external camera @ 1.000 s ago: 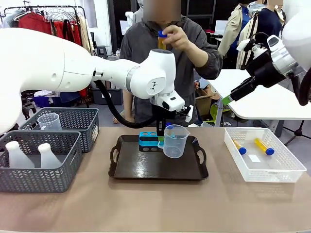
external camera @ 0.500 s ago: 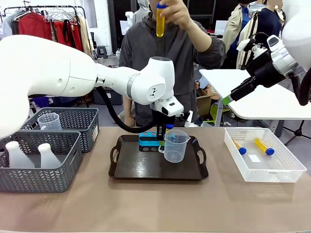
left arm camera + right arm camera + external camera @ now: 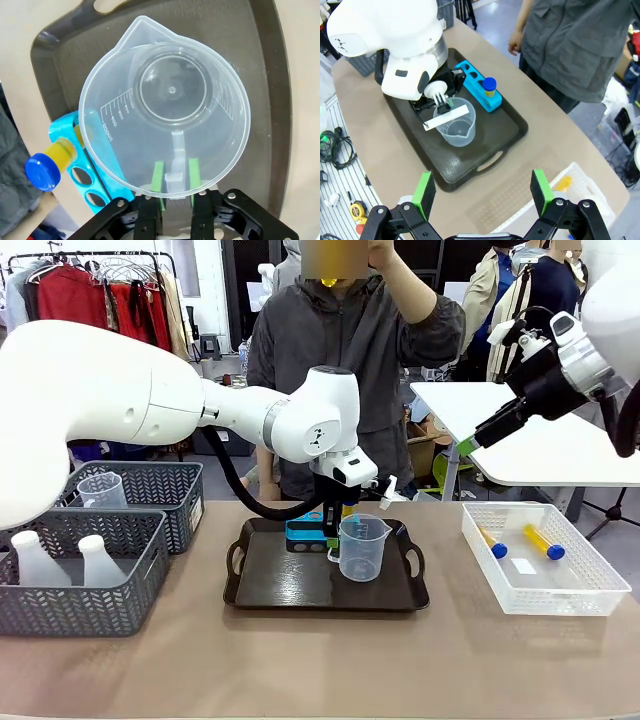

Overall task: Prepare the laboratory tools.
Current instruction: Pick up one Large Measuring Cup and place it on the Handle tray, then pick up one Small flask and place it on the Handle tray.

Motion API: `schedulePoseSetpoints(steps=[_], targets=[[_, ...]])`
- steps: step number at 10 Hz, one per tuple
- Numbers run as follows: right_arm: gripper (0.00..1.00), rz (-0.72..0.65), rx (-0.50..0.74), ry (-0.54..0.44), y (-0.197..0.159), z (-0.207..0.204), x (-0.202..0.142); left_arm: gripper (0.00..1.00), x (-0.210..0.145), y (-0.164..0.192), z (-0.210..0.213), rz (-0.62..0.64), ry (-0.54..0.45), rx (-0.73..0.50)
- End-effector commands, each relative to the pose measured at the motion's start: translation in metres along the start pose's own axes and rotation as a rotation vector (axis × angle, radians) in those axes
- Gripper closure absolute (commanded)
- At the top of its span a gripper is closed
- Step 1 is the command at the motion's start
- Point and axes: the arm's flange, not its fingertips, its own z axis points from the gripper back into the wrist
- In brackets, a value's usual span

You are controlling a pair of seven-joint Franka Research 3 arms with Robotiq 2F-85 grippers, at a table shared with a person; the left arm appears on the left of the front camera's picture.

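So, the clear measuring beaker (image 3: 170, 100) is let go, its handle loose between the opening green pads of the left gripper (image 3: 175, 176). It's upright within the dark tray (image 3: 285, 590), at about 1 o'clock from the tray's middle. Whether its base is actually touching the tray floor can't be told. Just beside it, at 11 o'clock on the tray, the blue tube rack (image 3: 303, 531) is parked, with one blue-capped yellow tube (image 3: 46, 167) stood in an end hole. The right gripper (image 3: 482, 191) is held high up, off at 2 o'clock from the tray, jaws spread wide with nothing between them. Two more tubes (image 3: 543, 542) are laid flat, a bit apart, in the white basket (image 3: 530, 608) at 3 o'clock. Over at 9 o'clock, two white flasks (image 3: 35, 560) are stood side by side in the near grey basket (image 3: 90, 615). A yellow tube end (image 3: 328, 281) can be made out by the person's raised arm (image 3: 415, 300) at 12 o'clock.
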Motion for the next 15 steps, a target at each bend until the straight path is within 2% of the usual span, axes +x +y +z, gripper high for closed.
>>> schedulePoseSetpoints(steps=[1, 2, 3, 5, 9, 10, 13, 15], targets=[[0.0, -0.004, 0.019, -0.021, -0.002, 0.0, 0.0, 0.21, -0.007, -0.003, 0.007, -0.013, -0.032, -0.005], [0.0, -0.004, 0.019, -0.021, -0.002, 0.0, 0.0, 0.02, -0.006, -0.007, 0.014, -0.005, -0.032, 0.009], [0.0, -0.004, 0.019, -0.021, -0.002, 0.0, 0.0, 0.0, -0.004, -0.014, 0.021, 0.01, -0.035, 0.012], [0.0, -0.004, 0.019, -0.021, -0.002, 0.0, 0.0, 0.0, -0.012, -0.012, 0.037, 0.017, -0.016, 0.058], [0.0, -0.004, 0.019, -0.021, -0.002, 0.0, 0.0, 0.0, -0.017, -0.031, 0.091, 0.065, 0.016, 0.171], [0.0, -0.004, 0.019, -0.021, -0.002, 0.0, 0.0, 0.0, -0.022, -0.041, 0.116, 0.092, 0.02, 0.203], [0.0, -0.004, 0.019, -0.021, -0.002, 0.0, 0.0, 0.0, -0.032, -0.068, 0.181, 0.217, 0.046, 0.299], [0.0, -0.004, 0.019, -0.021, -0.002, 0.0, 0.0, 0.0, -0.057, -0.084, 0.222, 0.371, 0.102, 0.335]])
